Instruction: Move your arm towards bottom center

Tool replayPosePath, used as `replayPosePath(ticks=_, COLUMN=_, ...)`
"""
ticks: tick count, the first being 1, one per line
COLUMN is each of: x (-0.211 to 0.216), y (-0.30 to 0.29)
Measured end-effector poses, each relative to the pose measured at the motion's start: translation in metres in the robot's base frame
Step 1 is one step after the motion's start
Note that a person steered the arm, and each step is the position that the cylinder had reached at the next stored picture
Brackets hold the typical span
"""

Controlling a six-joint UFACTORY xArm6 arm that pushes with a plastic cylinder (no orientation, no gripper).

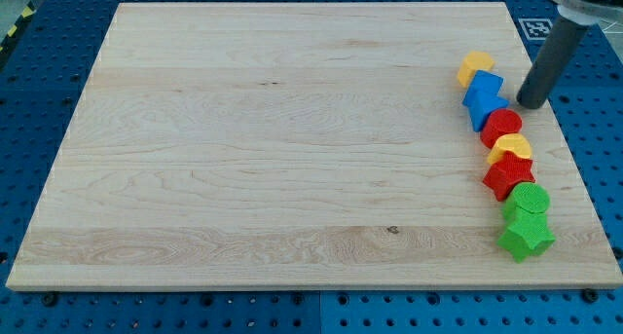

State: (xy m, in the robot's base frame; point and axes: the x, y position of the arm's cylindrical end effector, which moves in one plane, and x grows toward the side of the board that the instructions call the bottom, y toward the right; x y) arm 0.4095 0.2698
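Note:
My tip (pixel 531 103) touches the wooden board (pixel 273 149) near the view's right edge, just right of the blue blocks. A chain of blocks runs down the board's right side: a yellow block (pixel 475 66) at its top, a blue block (pixel 487 85), a second blue block (pixel 484 108), a red round block (pixel 502 124), a yellow block (pixel 510 146), a red star-like block (pixel 509 175), a green round block (pixel 529 199) and a green star-like block (pixel 527 237) at its bottom. The blocks touch or nearly touch one another.
The board lies on a blue perforated table (pixel 292 315). A black-and-white marker tag (pixel 533 28) sits just off the board's top right corner. The rod (pixel 551 56) comes in from the view's top right.

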Motion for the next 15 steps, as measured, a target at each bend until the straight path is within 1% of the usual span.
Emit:
replayPosePath(ticks=2, x=0.041, y=0.0)
replayPosePath(ticks=3, x=0.037, y=0.0)
replayPosePath(ticks=6, x=-0.05, y=0.0)
replayPosePath(ticks=7, x=-0.072, y=0.0)
replayPosePath(ticks=8, x=-0.086, y=-0.002)
replayPosePath(ticks=9, x=-0.098, y=-0.038)
replayPosePath(ticks=10, x=-0.102, y=-0.091)
replayPosePath(ticks=11, x=-0.098, y=-0.146)
replayPosePath(ticks=12, x=-0.031, y=-0.156)
replayPosePath(ticks=13, x=0.021, y=-0.156)
replayPosePath(ticks=15, x=0.107, y=-0.148)
